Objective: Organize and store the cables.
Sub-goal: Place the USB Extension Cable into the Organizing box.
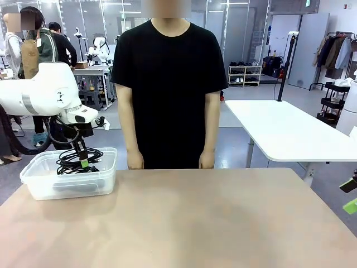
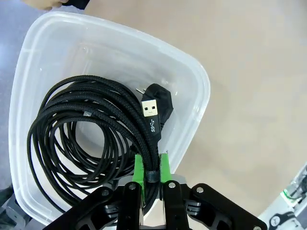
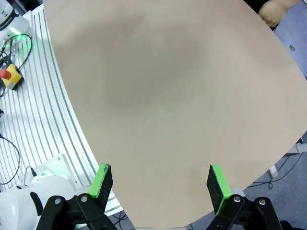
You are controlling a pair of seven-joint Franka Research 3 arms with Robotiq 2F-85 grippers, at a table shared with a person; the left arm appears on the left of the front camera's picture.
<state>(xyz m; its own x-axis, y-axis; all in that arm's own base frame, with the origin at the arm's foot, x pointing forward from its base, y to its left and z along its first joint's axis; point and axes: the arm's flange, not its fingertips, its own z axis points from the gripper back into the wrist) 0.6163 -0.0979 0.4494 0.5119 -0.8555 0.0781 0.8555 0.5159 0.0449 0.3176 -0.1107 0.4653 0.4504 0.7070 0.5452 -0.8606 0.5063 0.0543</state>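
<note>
At the counter's point(image 1: 184, 223) far left corner stands a clear plastic bin point(image 1: 33, 181) holding coiled black cables point(image 2: 81, 134). The left gripper's point(image 2: 151, 167) fingers pinch a bundled cable over the bin. Behind the far edge stands a person point(image 1: 167, 84). At the right edge, the right gripper's point(image 3: 160, 179) fingers spread wide, empty.

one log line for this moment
left gripper: shut on cable | cable: over clear bin | right gripper: open above bare table

I see a white table point(image 1: 290, 134) behind, a shoe shelf point(image 1: 244, 75), a coat rack point(image 1: 336, 50), grey floor point(image 1: 234, 120).
</note>
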